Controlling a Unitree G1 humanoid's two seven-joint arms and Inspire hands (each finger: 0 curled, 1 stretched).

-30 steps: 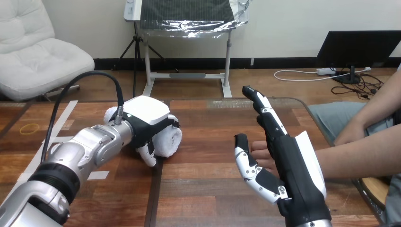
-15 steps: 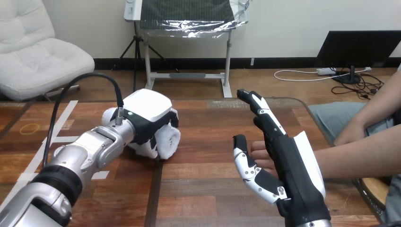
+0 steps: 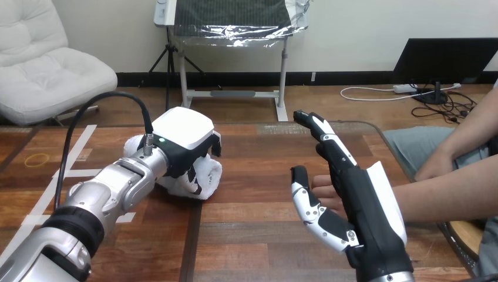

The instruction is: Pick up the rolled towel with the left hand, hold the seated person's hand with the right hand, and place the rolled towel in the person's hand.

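The left robot hand (image 3: 182, 138) lies over the rolled towel (image 3: 204, 176) in the counter's (image 3: 252, 235) left half, toward its far edge, fingers curled down round the roll; whether the towel is off the wood I cannot tell. Near the right edge the right robot hand (image 3: 359, 205) stands upright, fingers straight and thumb spread, holding nothing. The person's hand (image 3: 323, 187) lies just behind its palm, fingertips showing between thumb and fingers
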